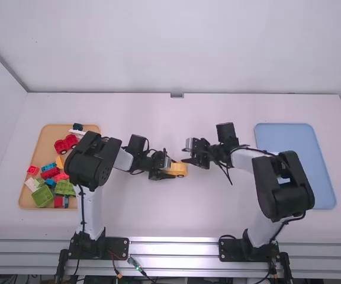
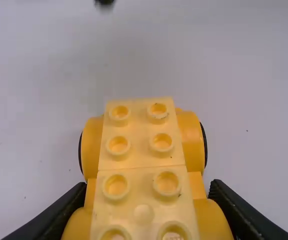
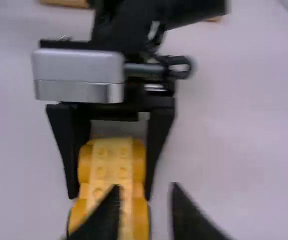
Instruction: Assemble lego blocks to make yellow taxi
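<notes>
The left gripper (image 1: 164,168) has its fingers closed on both sides of the yellow car (image 1: 180,170), near the middle of the table (image 1: 164,216). Just beside it hangs the right gripper (image 1: 186,154), its fingers parted around nothing. Both arms lean inward, bent at the elbow. From above, the left gripper covers part of the car; in the left wrist view the car's near end is cut off. The right fingers are badly blurred up close. Farther out, the left arm (image 1: 93,160) partly hides the tray (image 1: 47,139) of loose blocks (image 1: 42,196).
</notes>
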You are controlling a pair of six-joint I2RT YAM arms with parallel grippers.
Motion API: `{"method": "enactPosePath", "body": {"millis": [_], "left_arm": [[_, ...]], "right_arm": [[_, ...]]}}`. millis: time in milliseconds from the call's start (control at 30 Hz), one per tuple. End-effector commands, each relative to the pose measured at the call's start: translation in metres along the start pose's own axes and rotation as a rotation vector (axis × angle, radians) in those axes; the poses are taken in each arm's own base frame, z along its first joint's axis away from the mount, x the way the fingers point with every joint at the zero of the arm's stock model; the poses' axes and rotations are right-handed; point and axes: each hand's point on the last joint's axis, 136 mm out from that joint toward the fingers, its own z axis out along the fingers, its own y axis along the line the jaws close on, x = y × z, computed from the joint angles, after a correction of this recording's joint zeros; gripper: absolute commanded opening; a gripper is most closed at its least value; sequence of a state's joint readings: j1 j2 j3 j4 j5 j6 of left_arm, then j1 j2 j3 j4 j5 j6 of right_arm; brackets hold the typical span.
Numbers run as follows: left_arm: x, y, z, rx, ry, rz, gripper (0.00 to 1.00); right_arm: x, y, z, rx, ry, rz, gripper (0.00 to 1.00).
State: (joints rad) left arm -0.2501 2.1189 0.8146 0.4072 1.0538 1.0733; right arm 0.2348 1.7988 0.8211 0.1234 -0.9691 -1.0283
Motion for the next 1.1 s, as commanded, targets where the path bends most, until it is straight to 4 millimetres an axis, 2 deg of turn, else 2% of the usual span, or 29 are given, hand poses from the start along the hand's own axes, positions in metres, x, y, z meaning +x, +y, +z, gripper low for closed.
{"method": "enactPosePath", "body": {"millis": [0, 100, 133, 267, 300, 467, 633, 867, 1067], "left_arm": [[0.001, -0.002, 0.005, 0.016, -0.003, 0.009, 0.46], [0.001, -0.001, 0.005, 0.014, -0.003, -0.022, 0.51], [0.001, -0.001, 0.005, 0.012, -0.004, -0.03, 0.55], [0.002, 0.0, 0.004, 0.007, -0.003, -0.034, 0.88], [0.002, 0.001, 0.003, 0.006, -0.004, -0.035, 0.99], [0.001, 0.001, 0.001, 0.006, -0.002, -0.044, 0.99], [-0.009, 0.017, -0.015, -0.046, -0.012, -0.161, 0.99], [-0.019, 0.031, -0.049, -0.112, -0.008, -0.257, 0.99], [-0.026, 0.038, -0.091, -0.18, 0.009, -0.351, 0.99]], "right_arm": [[-0.012, -0.021, -0.018, 0.072, -0.007, 0.085, 0.99], [0.007, -0.035, -0.03, 0.149, 0.052, 0.215, 0.99], [0.014, -0.039, -0.035, 0.173, 0.069, 0.258, 0.99], [0.022, -0.04, -0.043, 0.19, 0.076, 0.306, 0.99], [0.023, -0.04, -0.044, 0.19, 0.074, 0.307, 0.99], [0.025, -0.039, -0.044, 0.192, 0.078, 0.307, 0.99], [0.022, -0.034, -0.038, 0.172, 0.081, 0.282, 0.99], [0.025, -0.033, -0.031, 0.181, 0.124, 0.255, 0.99], [0.028, -0.033, -0.024, 0.193, 0.169, 0.24, 0.99]]}}
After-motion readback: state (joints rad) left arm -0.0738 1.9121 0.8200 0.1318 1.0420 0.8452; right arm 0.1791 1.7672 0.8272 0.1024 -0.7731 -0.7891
